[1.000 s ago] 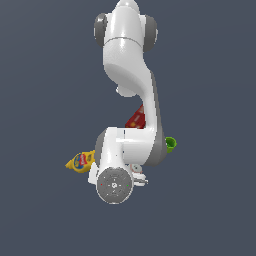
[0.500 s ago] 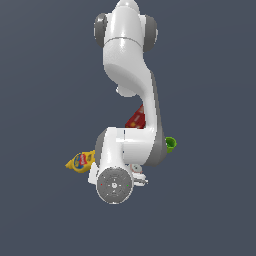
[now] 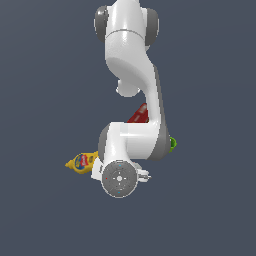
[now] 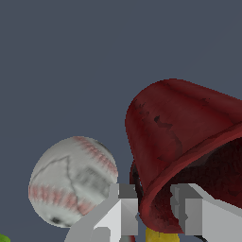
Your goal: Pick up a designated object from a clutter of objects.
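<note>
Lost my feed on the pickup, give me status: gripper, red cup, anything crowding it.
Gripper open, fingers straddling the rim. Dark red cup tipped on its side, not gripped yet. Baseball close beside one finger.

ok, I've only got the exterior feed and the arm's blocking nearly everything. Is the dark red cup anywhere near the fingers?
Observer: Yes. In the wrist view the dark red cup lies tipped, and its rim sits between the two fingers.
Operator: Closed on it?
Observer: No. One finger is outside the rim and one at the opening, with no clear contact.
Operator: Anything close beside it?
Observer: A white baseball right next to the cup, on the outer side of one finger.
Operator: Anything else?
Observer: A bit of yellow shows below the cup, between the fingers; too little to identify.
</note>
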`<state>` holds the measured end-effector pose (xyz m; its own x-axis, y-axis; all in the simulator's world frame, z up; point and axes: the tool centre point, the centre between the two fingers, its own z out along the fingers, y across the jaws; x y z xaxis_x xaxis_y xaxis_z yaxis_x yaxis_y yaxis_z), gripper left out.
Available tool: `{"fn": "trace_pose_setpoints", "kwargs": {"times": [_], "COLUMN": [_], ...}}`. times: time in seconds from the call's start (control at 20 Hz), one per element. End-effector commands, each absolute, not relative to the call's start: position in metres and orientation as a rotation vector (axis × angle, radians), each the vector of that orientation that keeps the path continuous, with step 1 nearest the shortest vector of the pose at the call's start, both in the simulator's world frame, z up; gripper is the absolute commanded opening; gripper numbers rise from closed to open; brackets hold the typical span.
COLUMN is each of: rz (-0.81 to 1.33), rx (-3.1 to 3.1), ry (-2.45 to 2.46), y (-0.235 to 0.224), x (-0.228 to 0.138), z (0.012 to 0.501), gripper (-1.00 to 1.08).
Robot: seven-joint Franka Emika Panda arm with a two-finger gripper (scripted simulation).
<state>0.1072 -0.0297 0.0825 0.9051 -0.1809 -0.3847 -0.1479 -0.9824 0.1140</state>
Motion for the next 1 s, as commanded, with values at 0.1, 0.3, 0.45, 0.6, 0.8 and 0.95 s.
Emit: {"fn": "trace_pose_setpoints", "kwargs": {"times": [0.1, 0.3, 0.45, 0.6, 0.8, 0.95], "rz": [-0.609, -0.609, -0.609, -0.609, -0.609, -0.609], "rx": [2.987, 2.986, 2.986, 2.986, 2.985, 2.984], "ry": [-0.259, -0.258, -0.258, -0.257, -0.257, -0.256], "y": [-0.019, -0.004, 0.011, 0.028, 0.052, 0.072], "x": [0.097, 0.083, 0.069, 0.053, 0.03, 0.011], "z": [0.098, 0.117, 0.135, 0.155, 0.185, 0.208], "gripper": [-1.0, -1.0, -1.0, -1.0, -1.0, -1.0]}}
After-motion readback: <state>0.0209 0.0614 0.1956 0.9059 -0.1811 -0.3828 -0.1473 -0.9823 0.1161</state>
